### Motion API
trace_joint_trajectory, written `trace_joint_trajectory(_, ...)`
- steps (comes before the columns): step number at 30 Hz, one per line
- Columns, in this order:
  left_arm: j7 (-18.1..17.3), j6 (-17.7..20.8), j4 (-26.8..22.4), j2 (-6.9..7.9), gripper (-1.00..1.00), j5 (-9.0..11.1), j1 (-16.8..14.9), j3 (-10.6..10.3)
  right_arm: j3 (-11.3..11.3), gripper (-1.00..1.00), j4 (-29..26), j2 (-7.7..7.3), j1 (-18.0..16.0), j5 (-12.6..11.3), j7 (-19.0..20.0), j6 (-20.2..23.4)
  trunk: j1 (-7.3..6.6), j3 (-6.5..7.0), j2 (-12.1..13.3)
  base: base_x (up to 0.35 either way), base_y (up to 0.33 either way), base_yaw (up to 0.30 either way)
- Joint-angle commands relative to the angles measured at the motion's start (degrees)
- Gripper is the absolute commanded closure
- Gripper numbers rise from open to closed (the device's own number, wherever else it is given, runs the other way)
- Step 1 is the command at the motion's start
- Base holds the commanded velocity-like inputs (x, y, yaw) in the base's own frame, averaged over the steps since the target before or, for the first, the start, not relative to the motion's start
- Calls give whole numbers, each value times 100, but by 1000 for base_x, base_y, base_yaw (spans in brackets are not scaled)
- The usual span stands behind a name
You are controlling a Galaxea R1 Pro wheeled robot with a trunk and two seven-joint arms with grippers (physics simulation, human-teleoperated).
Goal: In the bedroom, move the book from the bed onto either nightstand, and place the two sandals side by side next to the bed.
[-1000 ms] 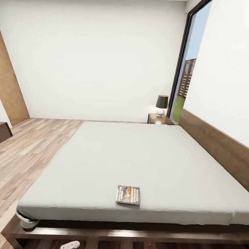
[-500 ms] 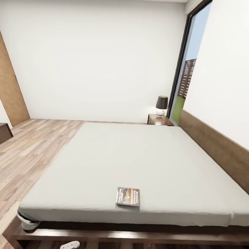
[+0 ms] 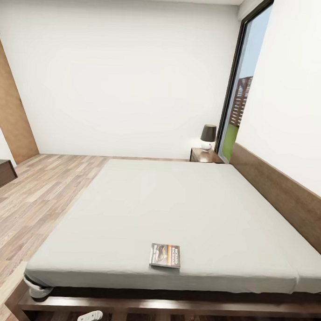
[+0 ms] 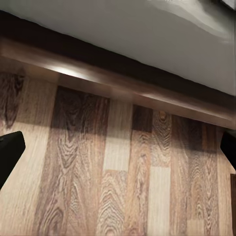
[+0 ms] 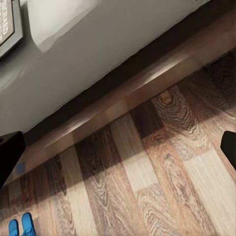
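Head camera has crept slightly nearer the bed [image 3: 186, 213] — approach nearly complete. The book [image 3: 165, 255] lies near the mattress's front edge; blue sandals [image 5: 20, 227] on the floor. Both grippers spread wide, empty.

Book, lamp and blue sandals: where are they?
book [image 3: 165, 255]: head view, middle of its cover.
lamp [image 3: 208, 132]: head view, dark shade.
blue sandals [image 5: 21, 227]: right wrist view, blue strap.
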Motion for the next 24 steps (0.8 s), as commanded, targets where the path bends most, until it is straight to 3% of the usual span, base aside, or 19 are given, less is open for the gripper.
trace_joint_trajectory(1, -13, -28, 6, 1, -100, -61, -5, 47, -46, -100, 20, -3, -8, 17, 32, -21, -22, 12, 37, 0, 0, 0)
trace_joint_trajectory(24, -13, -28, 6, 1, -100, -61, -5, 47, -49, -100, 20, -3, -8, 17, 31, -21, -528, 425, 960, 0, 0, 0)
